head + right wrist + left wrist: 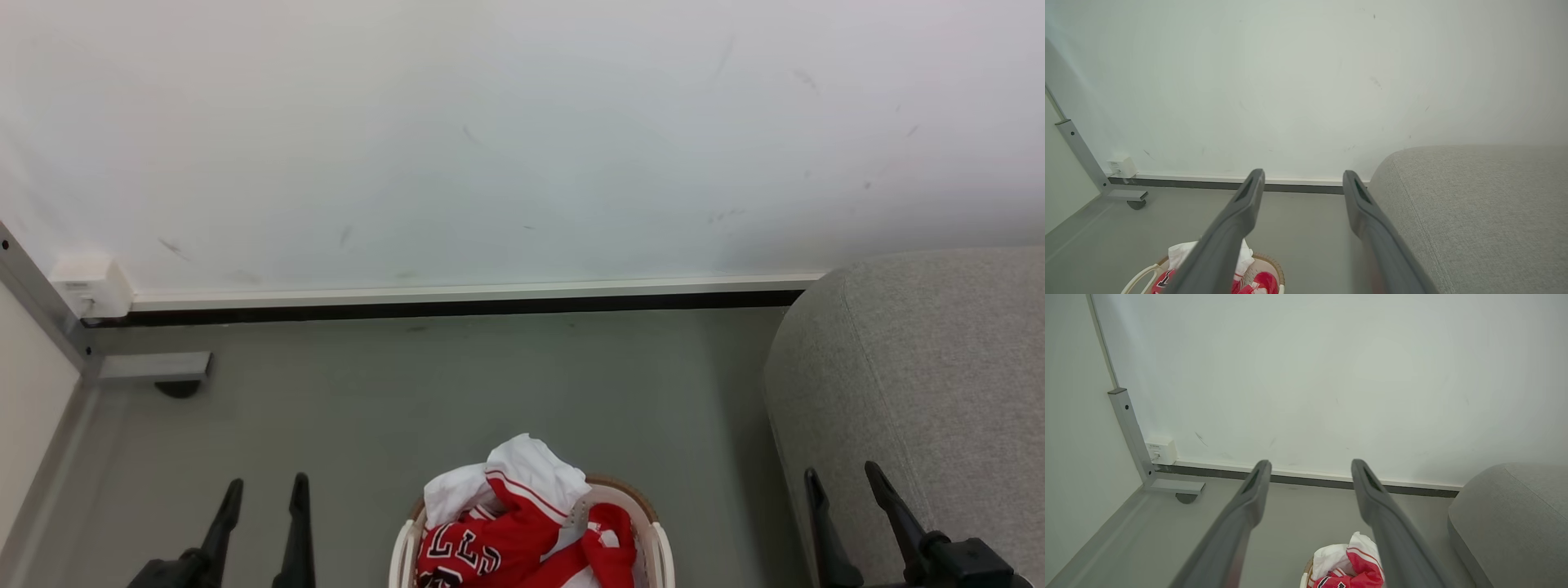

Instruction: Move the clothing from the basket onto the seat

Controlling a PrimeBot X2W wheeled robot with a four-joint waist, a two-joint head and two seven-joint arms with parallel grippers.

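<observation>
Head view, 6 o'clock: basket (663, 555) & clothing (522, 531) cut off by btm edge. At 4 o'clock, seat (922, 384) runs off frame. At 9 o'clock, wall box (91, 286) label too small to read.

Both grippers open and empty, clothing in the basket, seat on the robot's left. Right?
No, the seat is on the robot's right, next to the right gripper, as the head view shows. The rest holds: left gripper and right gripper open and empty, clothing in the basket.

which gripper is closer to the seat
Right. The right gripper is by the left edge of the seat; the left gripper is on the other side of the basket.
</observation>
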